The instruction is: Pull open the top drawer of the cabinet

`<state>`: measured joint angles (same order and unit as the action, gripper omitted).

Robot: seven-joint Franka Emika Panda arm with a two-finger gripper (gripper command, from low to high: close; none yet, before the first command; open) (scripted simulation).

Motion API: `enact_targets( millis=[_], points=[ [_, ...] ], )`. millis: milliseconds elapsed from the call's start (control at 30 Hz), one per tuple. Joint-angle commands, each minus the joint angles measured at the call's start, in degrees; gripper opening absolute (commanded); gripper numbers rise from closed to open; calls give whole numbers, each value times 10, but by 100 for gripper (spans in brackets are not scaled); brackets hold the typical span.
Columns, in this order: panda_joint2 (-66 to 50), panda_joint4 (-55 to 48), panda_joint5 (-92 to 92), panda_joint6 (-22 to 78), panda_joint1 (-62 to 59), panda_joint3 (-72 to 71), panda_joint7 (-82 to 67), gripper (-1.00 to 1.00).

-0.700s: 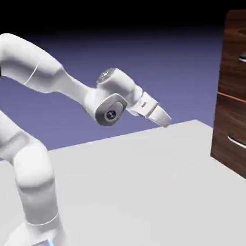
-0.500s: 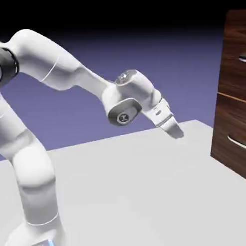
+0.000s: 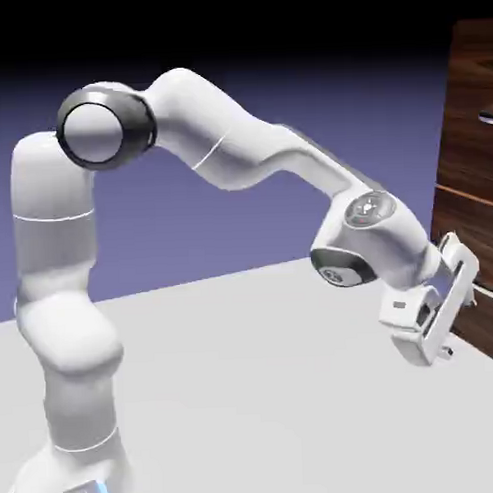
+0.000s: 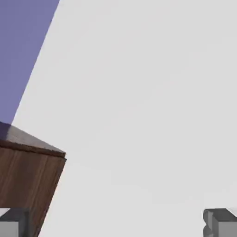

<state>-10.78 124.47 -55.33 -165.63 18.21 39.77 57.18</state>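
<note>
Exterior view first: your claw (image 3: 455,305) sits at the right edge of the frame, low against the cabinet (image 3: 470,183), level with the lower drawer (image 3: 470,273) and just beside that drawer's silver handle (image 3: 484,294). The top drawer (image 3: 474,122) lies above it, in the upper right of the frame, with only the tip of its own handle (image 3: 489,120) showing at the border. So the thing you want is higher than the claw, and the two are apart.

Your arm (image 3: 247,150) rises at the left, arches across the top of the frame and drops to the wrist at the right; the hand is rolled so its flat side faces the drawer fronts.

The drawer fronts face left, and the cabinet stands upright, its long axis vertical.

Hand view: you see mostly pale table (image 4: 148,92), a brown wooden corner of the cabinet (image 4: 25,190) at lower left, and two grey fingertips (image 4: 221,222) set wide at the bottom corners with nothing between them, so the claw is released.
</note>
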Motion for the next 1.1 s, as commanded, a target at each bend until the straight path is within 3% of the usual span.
enact_targets(
  millis=[0, 1067],
  points=[
    [-20, -16, -25, 4, 8, 18, 7, 0],
    [-646, -543, -822, 124, 260, 591, 219, 0]
  ],
)
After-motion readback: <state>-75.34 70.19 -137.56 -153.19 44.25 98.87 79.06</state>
